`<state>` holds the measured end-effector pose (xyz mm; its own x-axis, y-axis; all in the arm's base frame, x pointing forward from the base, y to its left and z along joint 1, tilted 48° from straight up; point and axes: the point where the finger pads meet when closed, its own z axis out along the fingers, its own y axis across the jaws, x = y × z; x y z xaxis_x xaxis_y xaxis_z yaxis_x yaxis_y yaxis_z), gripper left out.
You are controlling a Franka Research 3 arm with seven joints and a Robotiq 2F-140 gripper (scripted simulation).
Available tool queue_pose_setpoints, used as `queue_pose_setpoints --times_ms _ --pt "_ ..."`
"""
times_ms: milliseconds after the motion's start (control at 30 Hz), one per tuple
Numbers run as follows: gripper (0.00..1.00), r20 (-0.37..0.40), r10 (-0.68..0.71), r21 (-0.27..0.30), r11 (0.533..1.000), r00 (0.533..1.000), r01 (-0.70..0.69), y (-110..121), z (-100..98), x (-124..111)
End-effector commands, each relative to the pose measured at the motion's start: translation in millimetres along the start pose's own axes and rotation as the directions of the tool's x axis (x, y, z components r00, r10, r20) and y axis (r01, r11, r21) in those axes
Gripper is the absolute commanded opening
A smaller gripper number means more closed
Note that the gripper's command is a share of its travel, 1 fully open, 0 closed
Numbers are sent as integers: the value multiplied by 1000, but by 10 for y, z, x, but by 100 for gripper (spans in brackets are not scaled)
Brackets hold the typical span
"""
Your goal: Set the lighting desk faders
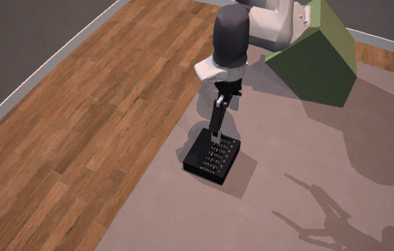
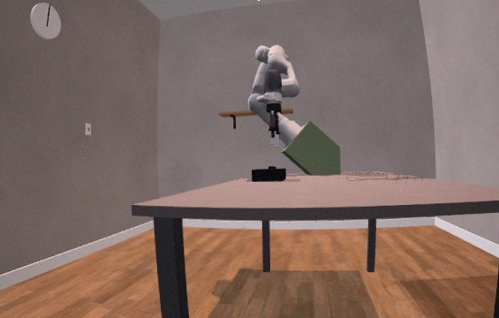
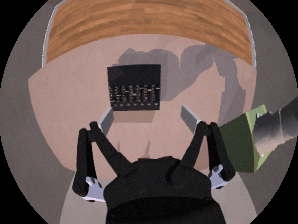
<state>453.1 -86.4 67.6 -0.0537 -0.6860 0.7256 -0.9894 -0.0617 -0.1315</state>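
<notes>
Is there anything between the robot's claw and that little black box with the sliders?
Nothing: in the exterior view the open claw hangs above the black box, with only air and the far wall showing between them.

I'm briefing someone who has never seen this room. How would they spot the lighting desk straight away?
Start at the large brown table in the grey-walled room, then find the big green angular block at the white robot arm's foot. A little way in front of that block, near the table's edge, sits a small flat black box, directly below the open gripper. Rows of small pale fader marks cover one half of its top.
</notes>
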Motion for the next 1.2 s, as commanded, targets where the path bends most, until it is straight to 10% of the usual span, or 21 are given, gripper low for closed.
queue_pose_setpoints --times_ms 0,1167 --pt "100 -5 9 -23 1000 1000 -9 71 -97 9" --pt "100 -5 9 -23 1000 1000 -9 68 -212 8"
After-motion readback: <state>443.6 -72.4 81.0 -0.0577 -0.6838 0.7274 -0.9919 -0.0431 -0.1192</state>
